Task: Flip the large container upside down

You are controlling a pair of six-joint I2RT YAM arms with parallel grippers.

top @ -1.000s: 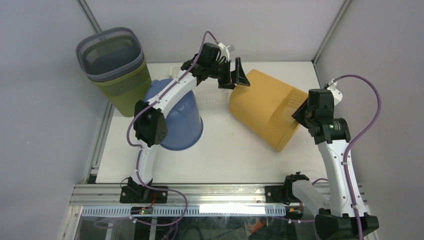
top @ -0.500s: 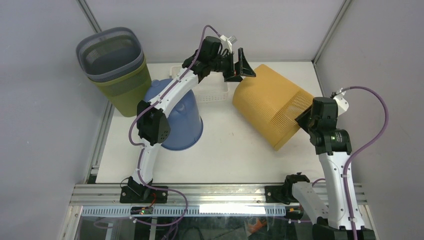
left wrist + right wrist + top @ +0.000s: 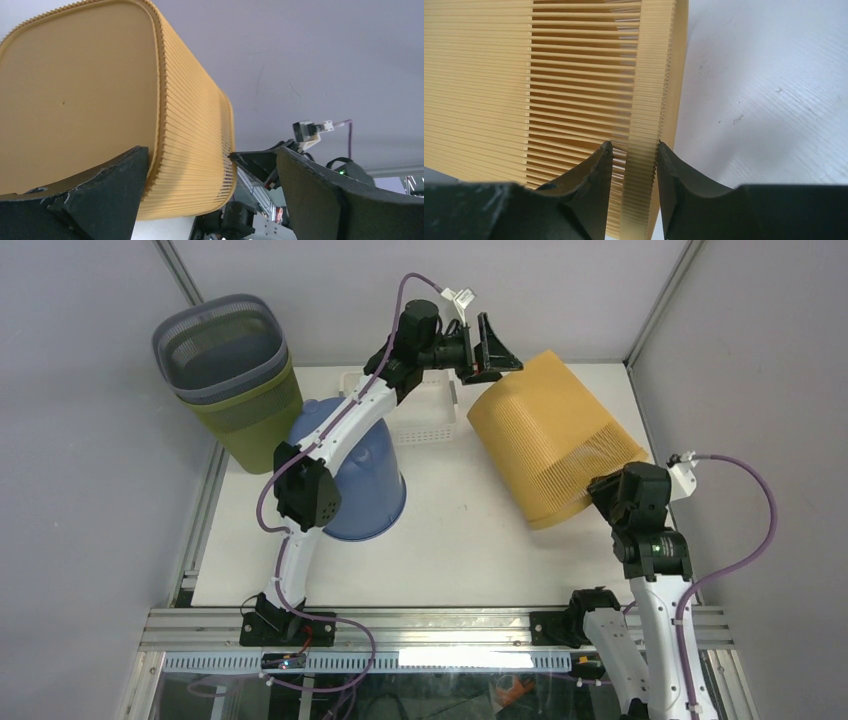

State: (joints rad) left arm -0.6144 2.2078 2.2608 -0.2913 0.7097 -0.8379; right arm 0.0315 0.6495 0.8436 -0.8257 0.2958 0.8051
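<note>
1. From above, the yellow bin [image 3: 555, 445] sits over the right half of the table [image 3: 450, 540], tipped. Its closed base points up and to the far left, and its open mouth points down toward the near right. My right gripper [image 3: 605, 490] is at the low rim, and my left gripper [image 3: 495, 345] is at the top corner of the base. I cannot tell whether the rim touches the table. I count one bin, one blue bucket [image 3: 350, 480] standing mouth down, one grey basket [image 3: 220, 345] nested in one green basket [image 3: 250, 415], one white tray [image 3: 425, 415], and my two arms.
2. At my left wrist, my fingers [image 3: 100, 195] are spread as wide as they go and grip nothing. The edge of the bin's base lies between them. One finger is against the flat base or just beside it, I cannot tell which. The other stands well apart from the ribbed wall. That base looks smooth, and I judge a pad would slide on it.
3. At my right wrist, my fingers [image 3: 584, 190] pinch the rim band, one on each face. I judge the bin light for its bulk, made of thin slatted plastic that flexes. The rim band looks stiffest, so that is the place to hold. The slats could bend under a hard squeeze.
</note>
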